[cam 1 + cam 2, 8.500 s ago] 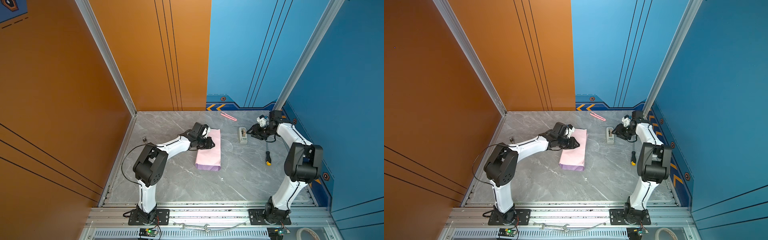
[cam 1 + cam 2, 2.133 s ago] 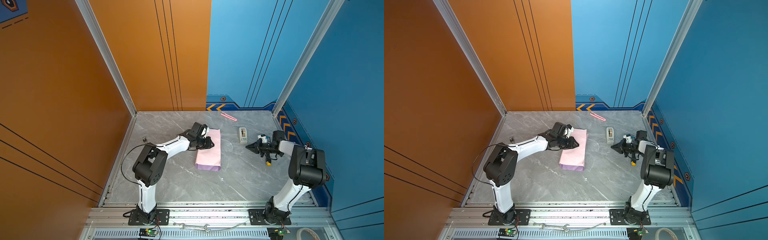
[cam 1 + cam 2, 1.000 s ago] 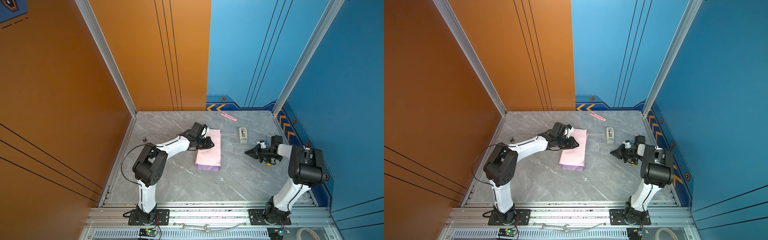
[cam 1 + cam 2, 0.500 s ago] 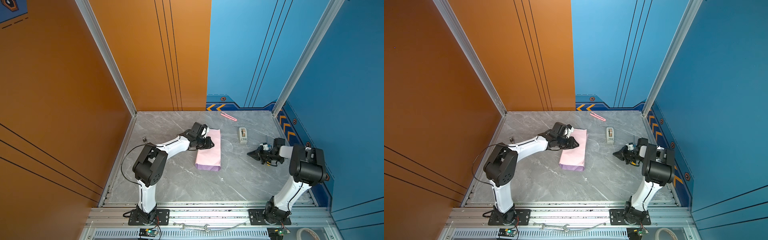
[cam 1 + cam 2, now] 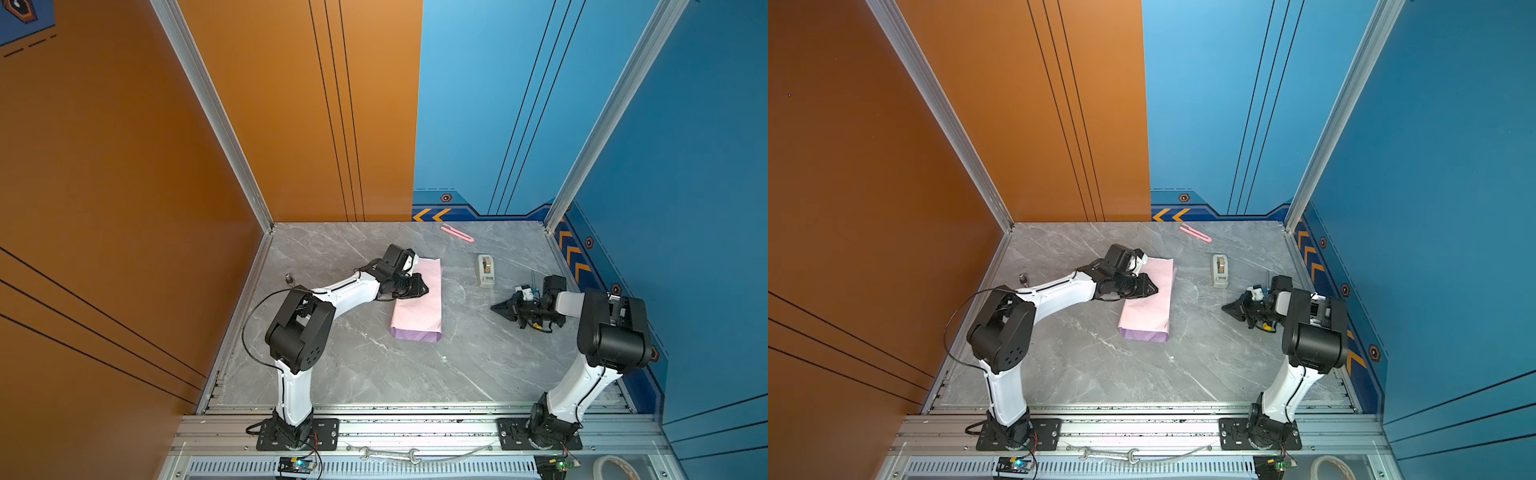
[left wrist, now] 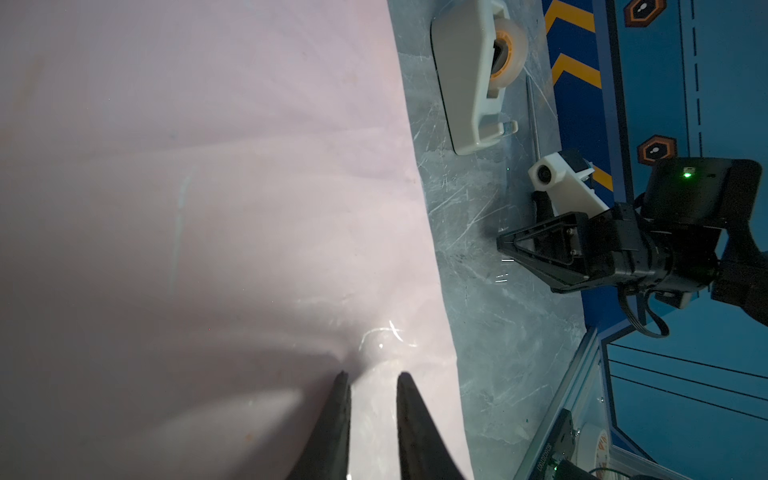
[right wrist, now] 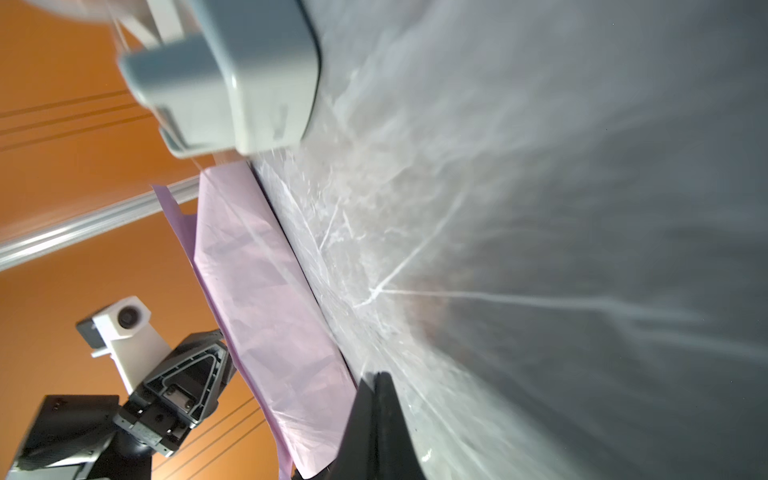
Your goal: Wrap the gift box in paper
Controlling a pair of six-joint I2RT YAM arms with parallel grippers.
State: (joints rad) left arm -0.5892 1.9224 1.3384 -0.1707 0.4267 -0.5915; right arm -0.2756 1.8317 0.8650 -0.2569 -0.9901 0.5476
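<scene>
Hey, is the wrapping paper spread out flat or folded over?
Folded over: the paper lies as a narrow raised packet, pale pink on top, lilac at its near end.

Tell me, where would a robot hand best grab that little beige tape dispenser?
The tape dispenser is long and narrow and stands apart on the table, so probably pinch its two long flat sides near the middle, coming straight down from above. The right hand, nearest it, is shut and would have to open first.
</scene>
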